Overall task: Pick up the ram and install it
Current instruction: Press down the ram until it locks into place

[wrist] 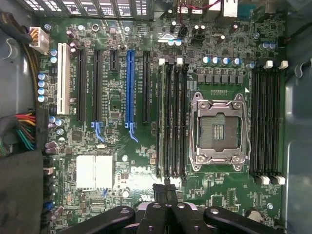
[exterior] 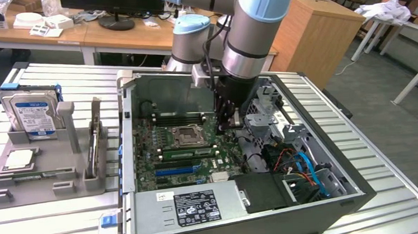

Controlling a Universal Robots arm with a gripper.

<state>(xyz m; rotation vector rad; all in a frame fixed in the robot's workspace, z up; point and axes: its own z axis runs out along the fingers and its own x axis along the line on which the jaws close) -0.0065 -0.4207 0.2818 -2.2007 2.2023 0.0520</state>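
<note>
We read "DELL" point(wrist: 141, 170) in white letters on the green motherboard point(wrist: 122, 146), close to the hand's fingertips. The hard drive point(exterior: 33, 111) carries a blue and white label, and the power supply point(exterior: 196, 205) at the near end of the computer case point(exterior: 339, 196) carries a black and white one. The writing on both is too small for us to make out.

The case lies open on the slatted metal counter point(exterior: 51, 224) and holds the motherboard, the power supply, and a tangle of blue and orange cables point(exterior: 303, 168) at the exterior view's right. On the board we see the CPU socket point(wrist: 218, 129) with its metal frame and bare contacts, and a blue expansion slot point(wrist: 129, 87) among black ones. A bank of memory slots lies on each side of the socket.

The ram point(exterior: 185, 153) appears to us as a green stick seated in the bank between the socket and the expansion slots point(wrist: 160, 122). It sits in the slot nearest the expansion slots.

At the exterior view's left, a grey fixture tray point(exterior: 42, 182) holds the hard drive standing upright at its far end. The square metal CPU chip point(exterior: 19, 158) lies flat in a recess nearer to us.

The hand point(exterior: 226, 126) hangs inside the case over the motherboard, just beside the socket. It is clenched, fingers pressed together point(wrist: 165, 191), and we see nothing between them.
</note>
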